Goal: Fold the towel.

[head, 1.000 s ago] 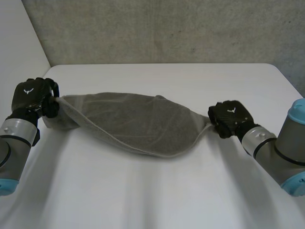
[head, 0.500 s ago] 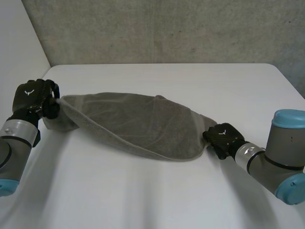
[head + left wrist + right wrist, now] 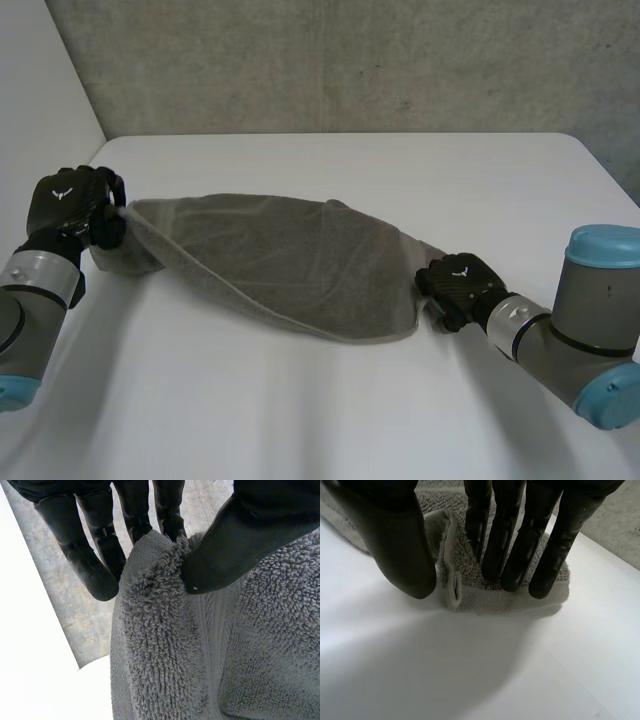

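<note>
White table [image 3: 330, 420] is taking up most of the space in front of the grey wall. The grey towel [image 3: 290, 260] is lying across its middle, stretched between the two hands and sagging in a broad curve toward the near side.

Left arm [image 3: 30, 300] is reaching in at the table's left edge; right arm [image 3: 580, 340] is coming in low from the near right corner.

Left hand [image 3: 70, 205] is gripping the towel's left end. From its wrist, the thumb [image 3: 240, 535] is pressing a bunched ridge of pile [image 3: 165, 630] against the fingertips, and the cloth is hanging down from there.

Right hand [image 3: 458, 285] is down at the towel's right end. From its wrist, the fingers [image 3: 520, 545] are lying on the corner [image 3: 470, 587], which is resting on the table, and the thumb is closing a small upright fold against them, so it is pinching the cloth.
</note>
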Available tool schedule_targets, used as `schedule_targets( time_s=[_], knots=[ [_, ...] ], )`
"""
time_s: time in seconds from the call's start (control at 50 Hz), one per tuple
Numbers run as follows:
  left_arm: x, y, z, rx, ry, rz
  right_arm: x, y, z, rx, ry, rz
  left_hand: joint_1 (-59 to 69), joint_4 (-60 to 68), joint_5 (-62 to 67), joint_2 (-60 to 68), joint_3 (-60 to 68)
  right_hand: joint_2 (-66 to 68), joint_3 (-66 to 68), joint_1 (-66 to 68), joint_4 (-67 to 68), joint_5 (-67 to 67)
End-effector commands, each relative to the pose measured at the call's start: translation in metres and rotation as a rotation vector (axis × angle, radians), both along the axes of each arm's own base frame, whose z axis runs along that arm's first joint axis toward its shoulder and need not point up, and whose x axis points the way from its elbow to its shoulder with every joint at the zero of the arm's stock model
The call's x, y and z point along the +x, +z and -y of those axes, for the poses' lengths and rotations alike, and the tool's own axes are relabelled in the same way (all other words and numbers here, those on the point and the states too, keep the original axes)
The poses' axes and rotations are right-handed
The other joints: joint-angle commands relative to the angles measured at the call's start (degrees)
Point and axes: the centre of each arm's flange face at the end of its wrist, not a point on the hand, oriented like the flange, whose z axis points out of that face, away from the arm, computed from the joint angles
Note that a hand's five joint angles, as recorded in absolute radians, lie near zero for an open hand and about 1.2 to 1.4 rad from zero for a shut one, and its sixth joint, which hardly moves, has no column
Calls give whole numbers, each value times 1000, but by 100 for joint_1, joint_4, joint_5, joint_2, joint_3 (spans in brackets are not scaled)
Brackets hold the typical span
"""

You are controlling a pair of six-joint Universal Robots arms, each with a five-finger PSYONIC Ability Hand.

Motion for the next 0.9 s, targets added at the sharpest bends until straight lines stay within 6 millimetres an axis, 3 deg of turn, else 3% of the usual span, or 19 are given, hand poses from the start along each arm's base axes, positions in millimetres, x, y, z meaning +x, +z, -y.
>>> schedule_targets(
  time_s=[0.02,0.36,0.4,0.5,0.58,0.62,0.66,0.68,0.72,0.74,0.76,0.78,0.8,0.82,0.84,0.86,0.88,0.9],
  knots=[
    [0,0,0,0,1,1,2,3,0,8,-6,24,172,-629,-1303,-357,-726,-308,-117,-13,-29,-43],
    [0,-2,0,6,0,2,3,1,-1,21,-18,45,172,-629,-1303,-357,-726,-91,100,204,189,175],
    [0,-2,0,6,1,2,3,1,-1,21,-21,56,172,-629,-1303,-357,-726,163,354,458,442,428],
    [0,-2,0,4,0,2,2,1,6,11,-73,89,172,-629,-1303,-357,-726,3095,3286,3390,3374,3361],
    [0,-2,1,5,1,3,-2,7,11,-13,-111,94,172,-629,-1303,-357,-726,3100,3291,3396,3380,3366],
    [0,-1,0,2,0,3,-4,17,14,-46,-125,101,172,-629,-1303,-357,-726,3100,3291,3396,3380,3366],
    [-1,1,0,0,-2,6,-8,62,16,-162,-136,139,172,-629,-1303,-357,-726,3100,3291,3396,3380,3366],
    [-1,5,0,-9,-2,5,-8,62,16,-163,-136,139,172,-629,-1303,-357,-726,3100,3291,3396,3380,3366],
    [-1,8,0,-14,-2,5,-17,105,17,-270,-153,176,172,-629,-1303,-357,-726,3100,3291,3396,3380,3366],
    [-1,16,-2,-28,-1,6,-17,105,17,-271,-153,176,172,-629,-1303,-357,-726,3100,3291,3396,3380,3366],
    [-1,16,-2,-28,-1,6,-23,123,19,-320,-165,189,172,-629,-1303,-357,-726,3100,3291,3396,3380,3366],
    [0,31,-5,-58,2,4,-23,124,19,-321,-166,190,172,-629,-1303,-357,-726,3100,3291,3396,3380,3366],
    [0,31,-5,-58,2,4,-28,146,19,-378,-173,204,172,-629,-1303,-357,-726,3100,3291,3396,3380,3366],
    [2,49,-9,-91,5,0,-31,172,15,-434,-170,222,172,-629,-1303,-357,-726,3100,3291,3396,3380,3366],
    [3,68,-14,-120,7,-4,-31,172,15,-435,-169,222,172,-629,-1303,-357,-726,3100,3291,3396,3380,3366],
    [3,68,-14,-120,7,-4,-34,197,10,-479,-163,233,172,-629,-1303,-357,-726,3100,3291,3396,3380,3366],
    [4,86,-20,-139,8,-9,-37,220,5,-511,-154,235,172,-629,-1303,-357,-726,3100,3291,3396,3380,3366],
    [4,105,-28,-154,11,-15,-37,220,5,-511,-154,235,172,-629,-1303,-357,-726,3100,3291,3396,3380,3366]
  ],
)
